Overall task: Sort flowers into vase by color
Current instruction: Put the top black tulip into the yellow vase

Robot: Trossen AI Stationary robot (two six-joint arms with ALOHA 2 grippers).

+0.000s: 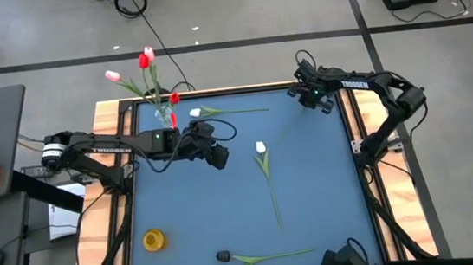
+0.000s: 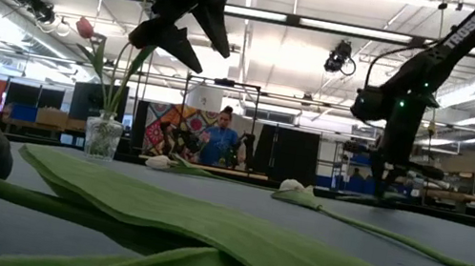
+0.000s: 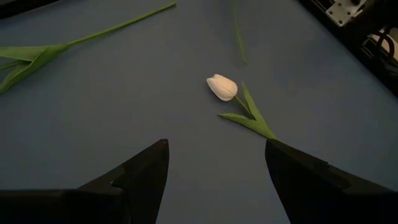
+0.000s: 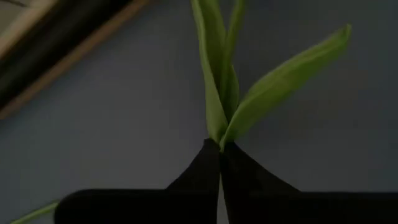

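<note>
A clear glass vase [image 1: 168, 115] at the table's far left holds pink and red flowers [image 1: 144, 61]. Three flowers lie flat on the blue table. One white one [image 1: 261, 147] is in the middle, another white one [image 1: 195, 113] is by the vase, and a dark-headed one [image 1: 222, 256] is near the front edge. My left gripper [image 3: 217, 180] hangs open above the table, just left of the middle white flower [image 3: 222, 87]. My right gripper [image 4: 221, 146] is at the far right [image 1: 310, 99], shut on a further flower's green leaves. That flower's head is hidden. My right gripper pinches the flower where its leaves fan out from the stem [image 4: 219, 127], between its two fingertips. The fingers come steeply from above. The leaves spread beyond the tips, just over the table. Its thin stem [image 1: 293, 129] trails toward the table's middle.
A yellow round thing [image 1: 153, 240] stands at the near left. Wooden rails [image 1: 350, 121] border the table on both sides. In the low view the dark-headed flower's leaf [image 2: 203, 224] fills the foreground. A person [image 2: 220, 140] stands in the room behind.
</note>
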